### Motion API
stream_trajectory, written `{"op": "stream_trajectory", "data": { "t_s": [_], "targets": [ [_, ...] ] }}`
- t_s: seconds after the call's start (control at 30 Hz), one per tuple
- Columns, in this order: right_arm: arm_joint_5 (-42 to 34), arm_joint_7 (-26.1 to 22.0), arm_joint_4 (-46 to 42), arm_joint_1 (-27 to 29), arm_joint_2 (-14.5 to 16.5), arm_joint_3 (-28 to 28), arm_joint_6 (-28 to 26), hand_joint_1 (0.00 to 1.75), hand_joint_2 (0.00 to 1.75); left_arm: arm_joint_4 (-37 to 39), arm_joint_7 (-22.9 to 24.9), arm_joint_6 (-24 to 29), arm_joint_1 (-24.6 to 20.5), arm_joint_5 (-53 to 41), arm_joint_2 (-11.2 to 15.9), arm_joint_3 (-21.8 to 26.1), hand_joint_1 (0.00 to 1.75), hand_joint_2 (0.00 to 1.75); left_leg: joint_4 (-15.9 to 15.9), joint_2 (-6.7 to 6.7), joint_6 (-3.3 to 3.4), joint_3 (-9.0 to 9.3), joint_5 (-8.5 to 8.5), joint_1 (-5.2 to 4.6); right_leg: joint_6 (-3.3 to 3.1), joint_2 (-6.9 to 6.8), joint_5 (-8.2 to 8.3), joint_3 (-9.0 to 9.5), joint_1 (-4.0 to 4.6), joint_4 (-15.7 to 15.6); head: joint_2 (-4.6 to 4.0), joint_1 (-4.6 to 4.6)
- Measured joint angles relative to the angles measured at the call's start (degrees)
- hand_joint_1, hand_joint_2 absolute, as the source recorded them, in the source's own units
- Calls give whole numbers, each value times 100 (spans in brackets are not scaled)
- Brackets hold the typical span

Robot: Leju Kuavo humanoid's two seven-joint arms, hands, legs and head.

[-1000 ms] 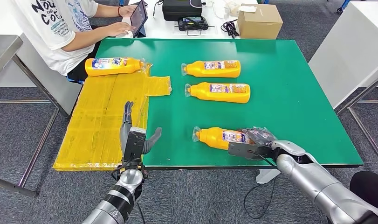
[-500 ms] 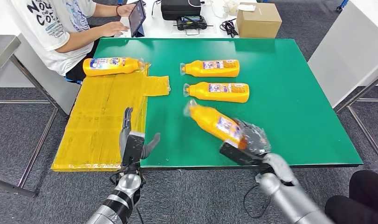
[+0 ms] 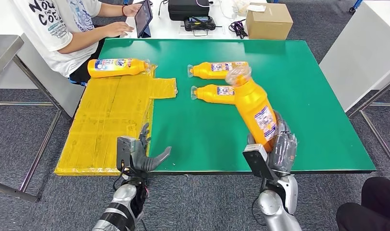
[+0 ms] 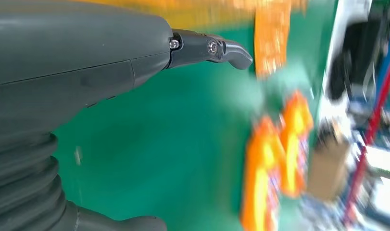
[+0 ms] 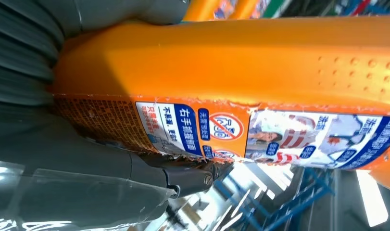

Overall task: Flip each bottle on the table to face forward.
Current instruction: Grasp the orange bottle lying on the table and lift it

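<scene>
Gripping the lifted bottle point(image 3: 256, 110) around its base, your right hand point(image 3: 274, 149) sits at the near edge of the green table point(image 3: 318, 96), at about 5 o'clock from the table's centre. The bottle is off the surface, tilted with its clear-wrapped cap end toward 11 o'clock, label facing the head camera. In the right wrist view the orange body point(image 5: 241, 62) lies across the palm, a dark fingertip point(image 5: 193, 175) pressed at the label's edge.

Your left hand point(image 3: 140, 154) hangs at the near edge at about 7 o'clock, fingers spread apart, nothing in it. The left wrist view shows its thumb point(image 4: 209, 48) extended over green surface; the rest there is motion-blurred.

2 more bottles lie flat past the lifted one, caps toward 9 o'clock: the far bottle point(image 3: 214, 70) and the middle bottle point(image 3: 214, 93), parallel and near each other, each partly covered by the lifted bottle's cap end.

1 further bottle, the left bottle point(image 3: 117, 67), lies on the yellow sheet point(image 3: 106, 125) at 10 o'clock, cap toward 3 o'clock.

A seated person point(image 3: 58, 29) at 11 o'clock holds a tablet point(image 3: 143, 17). A cardboard box point(image 3: 269, 20) stands beyond the far edge at 1 o'clock.
</scene>
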Motion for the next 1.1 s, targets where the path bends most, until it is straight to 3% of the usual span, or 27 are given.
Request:
{"op": "stream_trajectory", "data": {
  "t_s": [0.13,0.43,0.63,1.1],
  "targets": [
    [-82,-370,347,25,142,-82,100,175,175,-260,149,-820,46,431,2,25,0,175,0,3,0,1,0,1,0,2,0,-1,1,0,0,-1],
    [-120,-701,1047,73,486,3,401,175,175,-681,179,-1455,123,757,5,-17,0,175,-1,5,0,0,0,5,0,3,0,-1,2,1,0,1],
    [-84,-847,1586,70,797,323,402,175,175,-875,196,-1497,160,773,6,-139,0,175,-1,4,0,0,0,5,-1,3,0,-1,2,2,0,0],
    [131,-669,1948,-315,977,1067,525,175,175,-1021,227,-1538,127,603,19,-380,0,175,-1,5,0,0,0,5,-1,3,0,-2,2,2,0,0]
  ]
}}
